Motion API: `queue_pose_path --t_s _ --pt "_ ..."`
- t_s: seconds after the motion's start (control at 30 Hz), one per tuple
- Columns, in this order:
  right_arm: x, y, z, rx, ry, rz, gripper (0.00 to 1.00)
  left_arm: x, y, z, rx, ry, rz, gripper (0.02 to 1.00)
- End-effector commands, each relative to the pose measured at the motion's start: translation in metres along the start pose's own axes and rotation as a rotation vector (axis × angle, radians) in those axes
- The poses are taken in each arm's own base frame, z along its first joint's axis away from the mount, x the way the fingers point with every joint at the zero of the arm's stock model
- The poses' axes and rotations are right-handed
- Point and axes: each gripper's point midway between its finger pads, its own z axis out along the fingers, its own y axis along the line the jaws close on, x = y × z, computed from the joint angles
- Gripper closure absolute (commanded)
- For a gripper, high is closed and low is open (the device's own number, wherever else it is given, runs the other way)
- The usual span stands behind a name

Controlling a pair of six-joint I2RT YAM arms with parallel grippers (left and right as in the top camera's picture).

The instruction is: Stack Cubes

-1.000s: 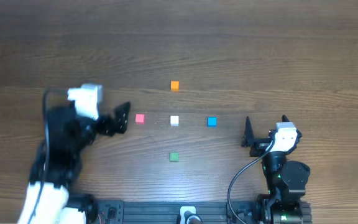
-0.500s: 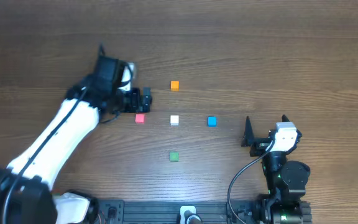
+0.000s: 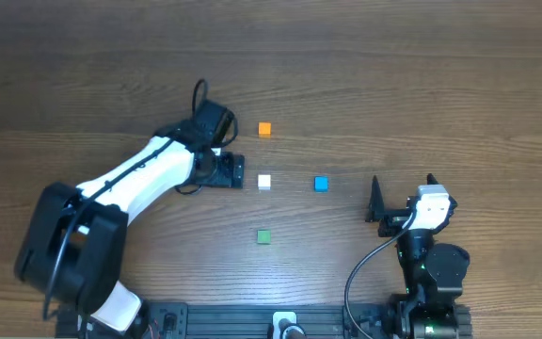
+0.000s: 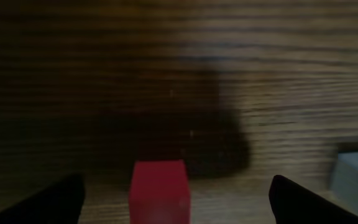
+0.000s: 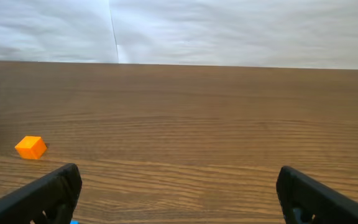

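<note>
Red cube (image 4: 159, 190) sits on the wooden table (image 3: 440, 75) between the wide-open, empty jaws of the left gripper (image 3: 230, 172), near the white cube (image 3: 264, 182). An off-centre close could let 1 finger shove it sideways toward the other finger. Right gripper (image 3: 402, 191) rests well apart, jaws spread, holding nothing.

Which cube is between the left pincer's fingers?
The red cube, between the tips of the open left pincer. White cube, orange cube, blue cube and green cube lie outside.
</note>
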Motion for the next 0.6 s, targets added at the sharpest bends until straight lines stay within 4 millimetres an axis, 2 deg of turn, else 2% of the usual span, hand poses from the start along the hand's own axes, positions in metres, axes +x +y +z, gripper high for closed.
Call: queue_pose_path --t_s 0.03,0.13,0.4,0.6 --pt "0.0021 0.0006 0.0004 -0.002 -0.001 -0.009 0.007 -0.004 0.0042 0.0061 -0.04 -0.002 -0.019 0.097" --pt "0.0021 0.0006 0.0004 -0.002 -0.001 -0.009 0.007 -0.0042 0.0049 0.0061 -0.044 -0.003 -0.019 0.165" --pt "0.0021 0.0006 0.0004 -0.002 -0.001 -0.009 0.009 -0.003 0.0076 0.0066 -0.057 -0.001 -0.019 0.47" --pt "0.0021 0.0006 0.0004 -0.002 -0.001 -0.009 0.007 -0.0032 0.0095 0.0066 -0.068 -0.003 -0.019 0.505"
